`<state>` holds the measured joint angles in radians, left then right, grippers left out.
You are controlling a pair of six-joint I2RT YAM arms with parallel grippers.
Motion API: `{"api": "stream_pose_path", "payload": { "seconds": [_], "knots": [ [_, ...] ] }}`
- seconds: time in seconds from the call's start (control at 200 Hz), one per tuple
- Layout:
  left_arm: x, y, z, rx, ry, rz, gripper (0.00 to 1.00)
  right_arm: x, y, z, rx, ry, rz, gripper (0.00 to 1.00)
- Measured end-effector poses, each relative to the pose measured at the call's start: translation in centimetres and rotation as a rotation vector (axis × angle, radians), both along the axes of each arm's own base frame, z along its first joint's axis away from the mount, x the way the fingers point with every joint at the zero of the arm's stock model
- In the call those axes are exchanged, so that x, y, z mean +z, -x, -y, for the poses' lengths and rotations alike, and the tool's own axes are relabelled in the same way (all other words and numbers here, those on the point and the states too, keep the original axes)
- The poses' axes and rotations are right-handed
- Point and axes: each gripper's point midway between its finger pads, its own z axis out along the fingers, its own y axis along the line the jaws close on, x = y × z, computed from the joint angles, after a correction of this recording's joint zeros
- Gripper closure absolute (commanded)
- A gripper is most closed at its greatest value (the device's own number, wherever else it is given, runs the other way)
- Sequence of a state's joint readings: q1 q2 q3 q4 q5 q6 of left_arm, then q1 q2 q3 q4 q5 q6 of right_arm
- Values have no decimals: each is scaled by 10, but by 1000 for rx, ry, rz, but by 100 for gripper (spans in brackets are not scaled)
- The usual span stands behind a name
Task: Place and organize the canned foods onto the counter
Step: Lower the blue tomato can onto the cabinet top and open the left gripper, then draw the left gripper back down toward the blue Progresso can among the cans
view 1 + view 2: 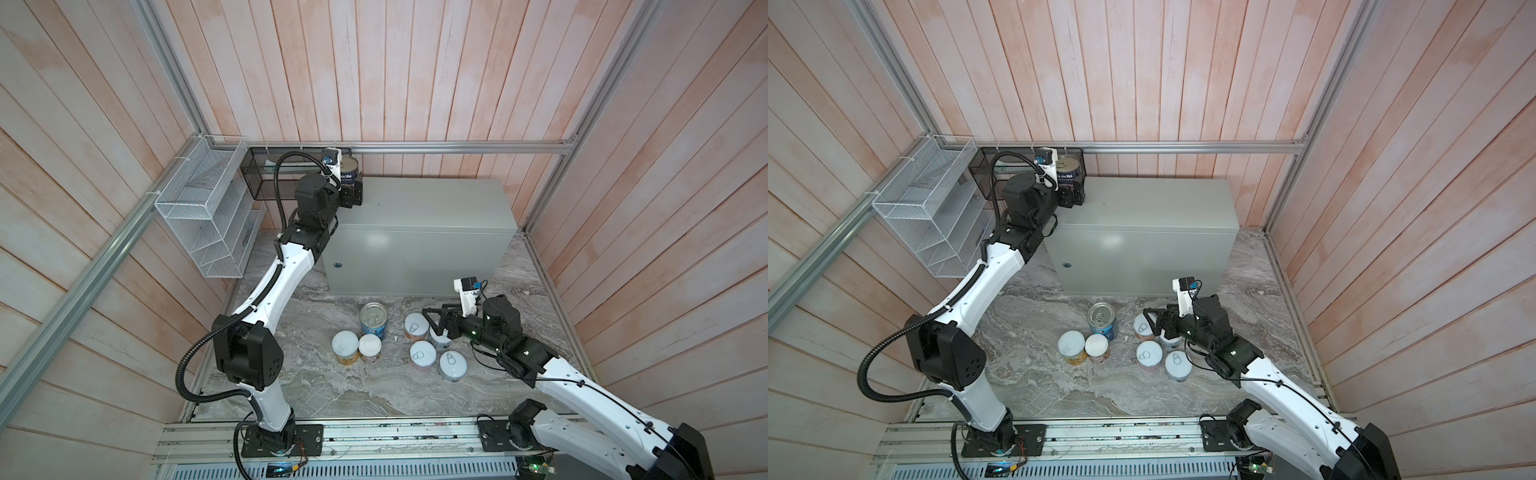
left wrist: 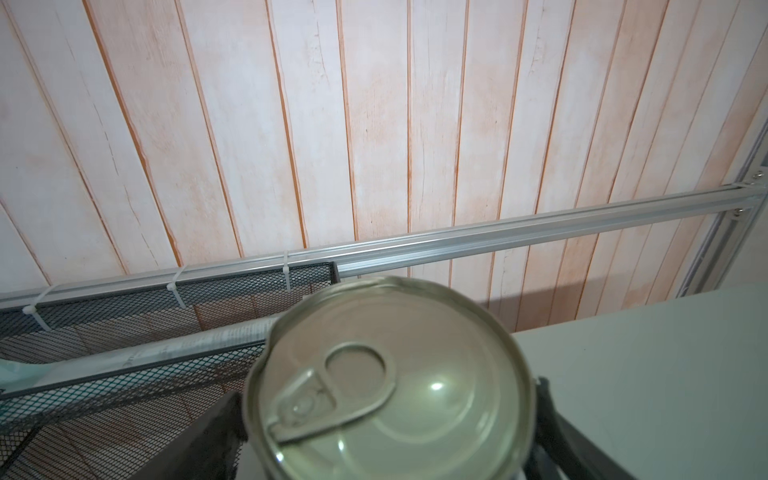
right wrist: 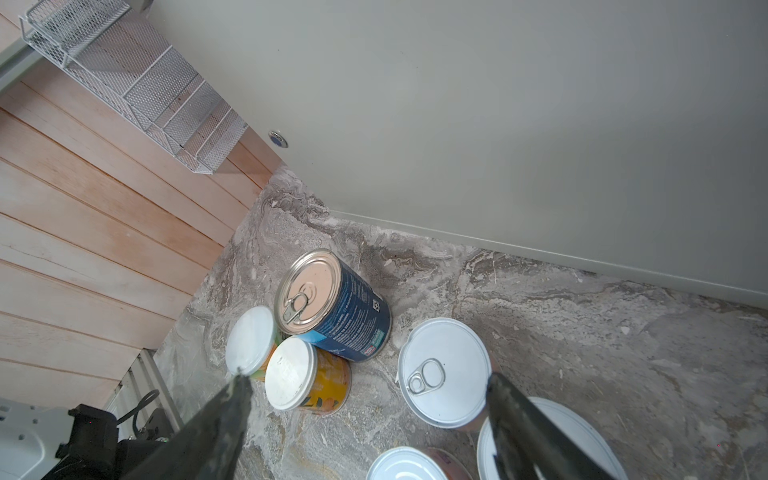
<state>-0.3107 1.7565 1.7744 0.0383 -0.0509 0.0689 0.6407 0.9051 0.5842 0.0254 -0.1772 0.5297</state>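
Observation:
A tall metal-topped can (image 2: 415, 332) stands on the back left corner of the grey-green counter (image 1: 415, 208). My left gripper (image 1: 352, 198) is open around it, one finger on each side. On the marble floor in front stand the blue can (image 1: 373, 321), two white-lidded colourful cans (image 1: 345, 347) (image 1: 370, 347) and several short pull-tab cans (image 1: 422, 354). Above the short cans my right gripper (image 3: 365, 376) hangs open and empty. One short can (image 3: 444, 372) lies just inside its right finger (image 3: 511, 411).
A white wire rack (image 1: 203, 208) hangs on the left wall. A black mesh basket (image 1: 270, 174) is tied to the back rail (image 1: 457, 147) right beside the counter's back left corner. Marble floor (image 1: 332, 395) runs in front of the cans.

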Motion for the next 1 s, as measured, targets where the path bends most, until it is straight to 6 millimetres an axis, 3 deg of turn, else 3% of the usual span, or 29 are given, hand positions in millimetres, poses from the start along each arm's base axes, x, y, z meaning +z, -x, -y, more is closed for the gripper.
{"api": "stream_pose_path", "payload": {
  "seconds": [0.205, 0.38, 0.505, 0.78, 1.0],
  "knots": [
    [7, 22, 15, 25, -34, 9, 0, -3, 2, 1, -1, 0, -5, 11],
    [-6, 43, 18, 59, -28, -22, 0, -3, 2, 2, -1, -2, -3, 11],
    [-17, 54, 15, 85, -18, -40, 0, -2, 3, 2, -1, -2, -3, 11],
    [-25, 58, 3, 154, 22, -78, 0, 0, 6, 5, -7, -20, -6, 11],
    [-36, 87, -2, 158, 50, -121, 0, -4, 7, 5, -9, -19, -19, 11]
  ]
}}
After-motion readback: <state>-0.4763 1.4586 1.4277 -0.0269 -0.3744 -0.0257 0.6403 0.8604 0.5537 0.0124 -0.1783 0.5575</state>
